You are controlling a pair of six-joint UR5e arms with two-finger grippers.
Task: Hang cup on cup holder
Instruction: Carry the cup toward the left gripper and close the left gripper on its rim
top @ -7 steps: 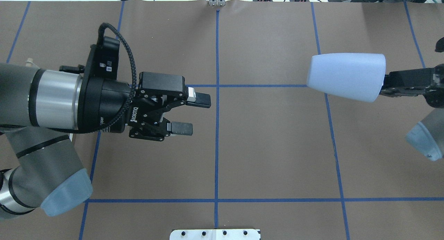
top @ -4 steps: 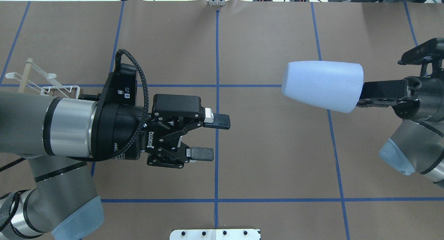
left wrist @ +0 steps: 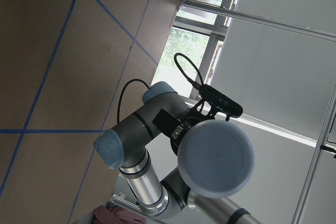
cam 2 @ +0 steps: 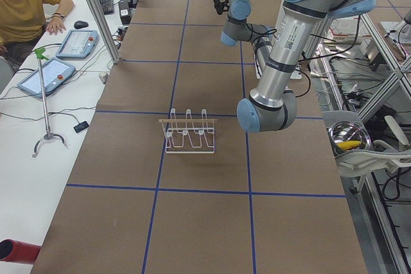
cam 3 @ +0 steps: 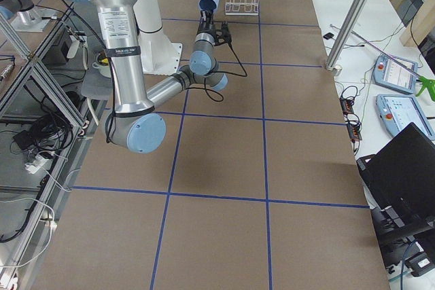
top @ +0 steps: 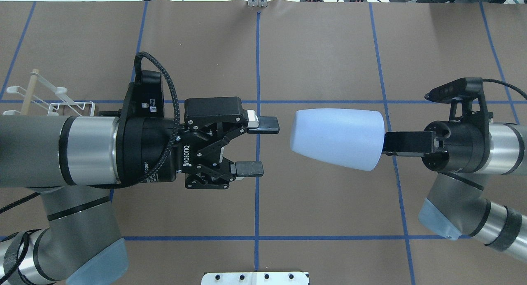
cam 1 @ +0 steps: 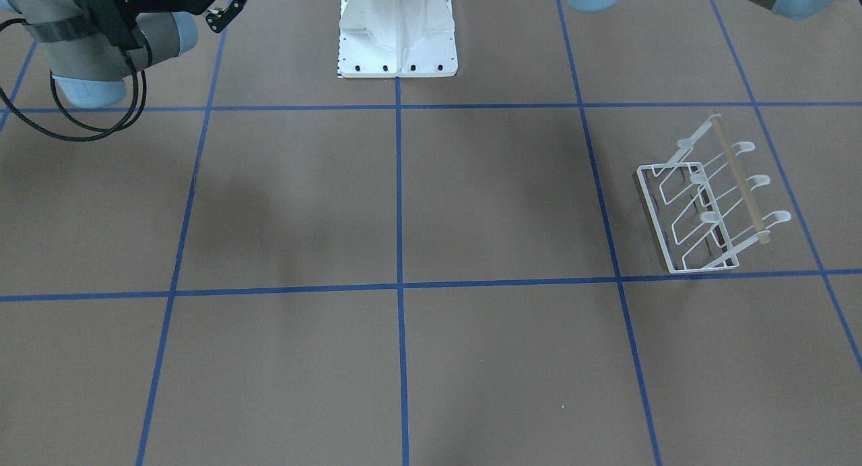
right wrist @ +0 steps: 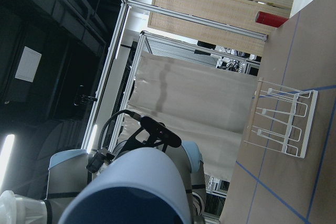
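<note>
Front-facing view: we found the white wire cup holder with wooden dowel [cam 1: 707, 210] standing on the table [cam 1: 471, 358] at the robot's left, its prongs bare.

Overhead view: since the earlier frames, the right gripper [top: 395, 143], clamped on the wide rim of the pale-blue matte tapered cup [top: 335, 138], had carried it level toward centre. The left gripper [top: 256, 147] had advanced, fingers spread, to just short of the cup's base.

Left wrist view: the base faced the camera squarely. We judged a handover imminent.

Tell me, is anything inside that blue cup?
Only a dark hollow shows in the cup from the right wrist view. The right fingers hold its rim; its depths are hidden.
</note>
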